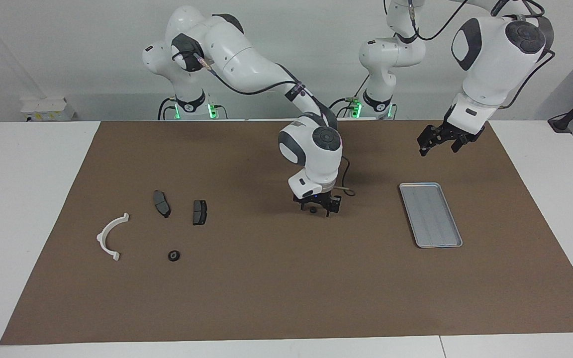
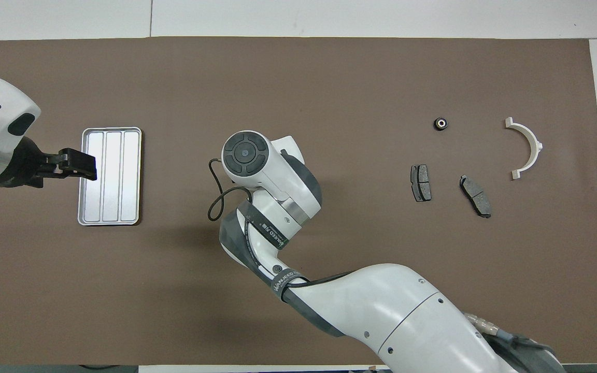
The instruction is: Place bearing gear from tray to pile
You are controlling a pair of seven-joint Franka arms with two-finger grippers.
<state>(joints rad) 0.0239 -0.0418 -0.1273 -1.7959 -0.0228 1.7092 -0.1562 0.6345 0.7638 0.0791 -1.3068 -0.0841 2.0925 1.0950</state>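
Note:
A small dark bearing gear (image 1: 312, 210) lies on the brown mat at mid-table. My right gripper (image 1: 315, 209) is down over it, open, with one finger on each side of the gear; in the overhead view the right wrist hides both. The silver-grey tray (image 1: 430, 214) lies empty toward the left arm's end and also shows in the overhead view (image 2: 117, 197). My left gripper (image 1: 435, 141) hangs in the air; in the overhead view it (image 2: 78, 163) is over the tray's edge. The pile holds a white bracket (image 1: 101, 237), two brake pads (image 1: 161, 203) (image 1: 199, 212) and a second bearing gear (image 1: 173, 255).
The pile lies toward the right arm's end of the brown mat (image 1: 266, 288), and also shows in the overhead view: bracket (image 2: 534, 142), pads (image 2: 421, 182) (image 2: 475, 196), gear (image 2: 441, 124). White table borders the mat.

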